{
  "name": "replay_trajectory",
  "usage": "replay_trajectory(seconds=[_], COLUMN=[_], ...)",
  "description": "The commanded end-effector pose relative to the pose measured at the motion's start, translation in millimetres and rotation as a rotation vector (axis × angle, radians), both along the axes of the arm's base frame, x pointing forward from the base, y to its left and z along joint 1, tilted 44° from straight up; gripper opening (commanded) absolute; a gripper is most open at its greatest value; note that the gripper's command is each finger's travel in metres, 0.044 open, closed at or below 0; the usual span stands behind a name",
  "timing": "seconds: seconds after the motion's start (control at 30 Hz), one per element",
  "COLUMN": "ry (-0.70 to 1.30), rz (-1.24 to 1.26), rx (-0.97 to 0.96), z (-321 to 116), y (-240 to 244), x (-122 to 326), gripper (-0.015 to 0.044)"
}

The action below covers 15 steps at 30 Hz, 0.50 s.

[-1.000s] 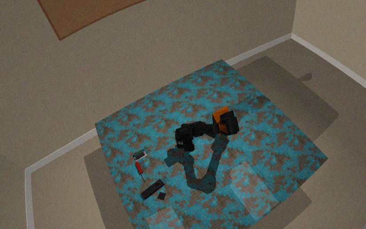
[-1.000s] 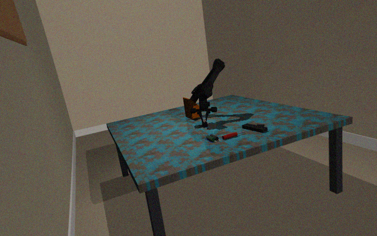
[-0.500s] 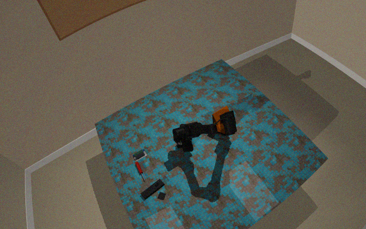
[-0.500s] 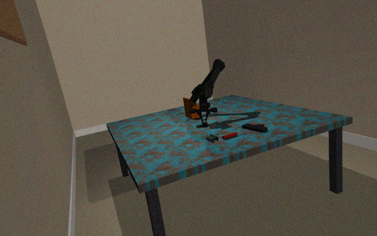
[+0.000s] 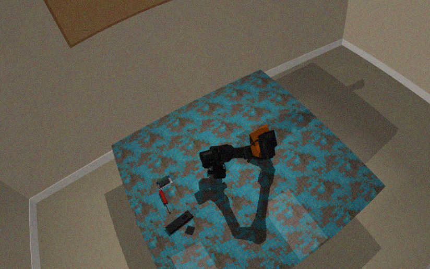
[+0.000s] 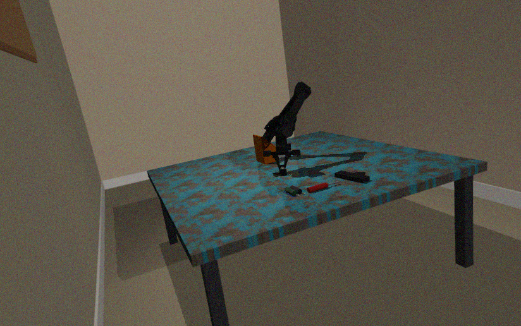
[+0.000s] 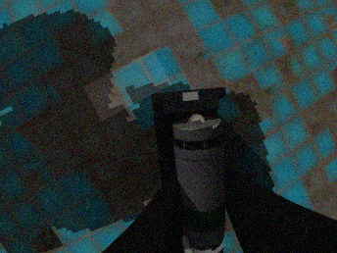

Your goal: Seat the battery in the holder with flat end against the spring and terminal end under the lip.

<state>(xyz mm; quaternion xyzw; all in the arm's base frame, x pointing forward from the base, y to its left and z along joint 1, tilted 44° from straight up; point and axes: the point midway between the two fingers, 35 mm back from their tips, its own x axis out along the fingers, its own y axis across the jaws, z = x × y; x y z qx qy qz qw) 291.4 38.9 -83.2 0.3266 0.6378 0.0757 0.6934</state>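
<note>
Blue-brown patchy tabletop (image 5: 222, 110) (image 6: 230, 199), red screwdriver handle (image 5: 163, 196) (image 6: 317, 187).

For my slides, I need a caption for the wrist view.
Battery between the gripper's fingers, above the holder.

A red screwdriver (image 5: 163, 197) (image 6: 317, 187) lies near a long black block (image 5: 179, 222) (image 6: 351, 177).
</note>
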Motion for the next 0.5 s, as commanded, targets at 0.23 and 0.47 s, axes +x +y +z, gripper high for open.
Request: replay_trajectory(seconds=[0.23,0.47], ry=[0.069,0.097], rz=[0.043,0.068], rx=[0.021,0.031], z=[-4.4,-4.1], y=[2.4,3.3], x=[-4.8,-4.2], gripper=[0.0067,0.0067])
